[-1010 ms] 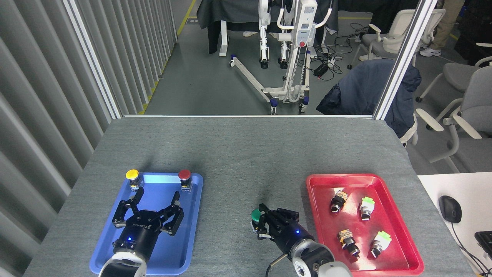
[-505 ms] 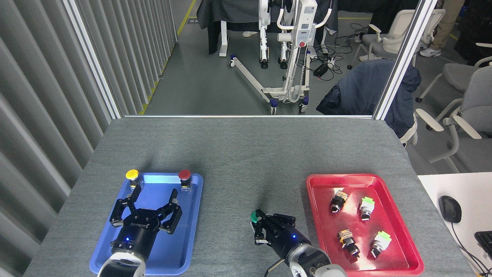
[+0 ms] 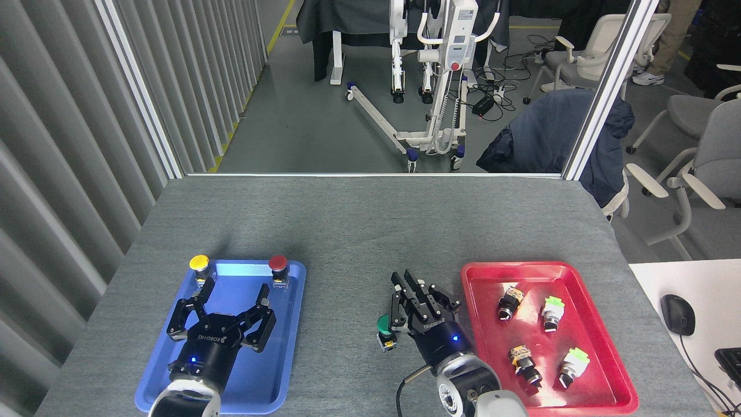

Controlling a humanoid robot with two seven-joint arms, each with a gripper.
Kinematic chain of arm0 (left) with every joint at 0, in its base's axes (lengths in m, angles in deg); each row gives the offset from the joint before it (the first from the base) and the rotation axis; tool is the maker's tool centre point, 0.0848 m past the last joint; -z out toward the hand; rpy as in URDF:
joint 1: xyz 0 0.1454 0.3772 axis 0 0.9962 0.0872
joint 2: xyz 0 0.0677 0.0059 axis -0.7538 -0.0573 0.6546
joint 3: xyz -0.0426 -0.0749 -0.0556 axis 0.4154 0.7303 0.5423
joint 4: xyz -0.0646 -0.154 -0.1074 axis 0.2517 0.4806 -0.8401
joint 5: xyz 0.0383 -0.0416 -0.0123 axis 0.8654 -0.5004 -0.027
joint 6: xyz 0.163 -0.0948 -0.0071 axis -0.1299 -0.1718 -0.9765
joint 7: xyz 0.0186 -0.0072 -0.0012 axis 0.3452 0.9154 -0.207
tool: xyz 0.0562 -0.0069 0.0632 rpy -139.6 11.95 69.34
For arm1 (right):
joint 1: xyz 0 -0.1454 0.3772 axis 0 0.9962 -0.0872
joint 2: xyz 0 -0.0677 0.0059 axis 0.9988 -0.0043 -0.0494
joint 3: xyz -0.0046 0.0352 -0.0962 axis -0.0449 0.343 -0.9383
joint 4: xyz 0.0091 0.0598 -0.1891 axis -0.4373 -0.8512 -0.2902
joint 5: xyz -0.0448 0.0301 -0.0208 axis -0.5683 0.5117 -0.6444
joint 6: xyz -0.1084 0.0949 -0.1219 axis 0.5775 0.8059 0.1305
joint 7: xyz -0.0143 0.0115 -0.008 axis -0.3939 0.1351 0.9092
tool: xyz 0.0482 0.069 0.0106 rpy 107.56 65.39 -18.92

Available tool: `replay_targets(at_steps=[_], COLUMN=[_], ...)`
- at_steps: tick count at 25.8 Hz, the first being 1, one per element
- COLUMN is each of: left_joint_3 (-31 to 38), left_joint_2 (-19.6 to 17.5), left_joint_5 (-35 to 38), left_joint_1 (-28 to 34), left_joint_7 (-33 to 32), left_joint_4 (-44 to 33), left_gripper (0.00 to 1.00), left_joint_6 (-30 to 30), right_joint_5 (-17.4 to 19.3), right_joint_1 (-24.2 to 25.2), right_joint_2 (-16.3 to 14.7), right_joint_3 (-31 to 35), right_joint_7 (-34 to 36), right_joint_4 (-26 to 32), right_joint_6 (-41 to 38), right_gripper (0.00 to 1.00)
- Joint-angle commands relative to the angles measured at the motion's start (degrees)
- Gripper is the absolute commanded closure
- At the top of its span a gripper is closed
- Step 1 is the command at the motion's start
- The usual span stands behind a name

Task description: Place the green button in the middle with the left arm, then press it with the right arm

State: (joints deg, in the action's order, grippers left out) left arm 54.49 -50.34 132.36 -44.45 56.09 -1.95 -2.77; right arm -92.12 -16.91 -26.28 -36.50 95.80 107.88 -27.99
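Observation:
The green button (image 3: 384,325), a dark-green cap on a small grey block, stands upright on the grey tabletop of the middle (image 3: 359,243), between the two trays. My right gripper (image 3: 407,280) sits just to the button's right with its fingers spread open, holding nothing. It points toward the far edge, and its fingertips lie beyond the cap. My left gripper (image 3: 236,293) hangs open over the blue tray (image 3: 289,370), empty, well to the left of the button.
A yellow-capped button (image 3: 199,263) and a red-capped button (image 3: 278,264) stand at the blue tray's far corners. The red tray (image 3: 613,382) on the right holds several small switches. A computer mouse (image 3: 677,314) lies on a white desk at far right.
My right gripper has come off the top of the green button and swung up to its right side. The button stays in place. The left gripper has barely moved.

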Motion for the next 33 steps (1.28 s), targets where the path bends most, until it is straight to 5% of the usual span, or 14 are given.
replay_targets(at_steps=[1,9,13,17,22,33], left_joint_3=[0.0,-0.2,-0.3,-0.5,-0.5,-0.6], left_joint_2=[-0.1,0.1,0.1,0.1,0.1,0.2], left_joint_5=[0.0,0.0,0.0,0.0,0.0,0.0], left_joint_1=[0.0,0.0,0.0,0.0,0.0,0.0], left_joint_7=[0.0,-0.1,0.0,0.0,0.0,-0.1], left_joint_4=[0.1,0.1,0.1,0.1,0.0,0.1], left_gripper=[0.02,0.02,0.02,0.02,0.02,0.02], left_joint_6=[-0.2,-0.4,-0.4,-0.4,-0.4,-0.2], right_joint_5=[0.0,-1.3,-6.4,-6.8,-6.7,-6.6], right_joint_1=[0.7,3.8,8.4,14.2,13.3,11.1], right_joint_2=[0.4,0.2,0.5,2.8,1.9,-0.1], right_joint_3=[5.2,19.7,25.8,26.2,26.2,24.5], right_joint_7=[3.4,3.3,3.2,0.5,-8.7,-1.3], right_joint_4=[4.7,7.8,12.7,18.0,18.5,14.9], right_joint_6=[0.9,4.7,5.4,5.4,5.6,5.4], right_gripper=[0.00,0.00,0.00,0.00,0.00,0.00])
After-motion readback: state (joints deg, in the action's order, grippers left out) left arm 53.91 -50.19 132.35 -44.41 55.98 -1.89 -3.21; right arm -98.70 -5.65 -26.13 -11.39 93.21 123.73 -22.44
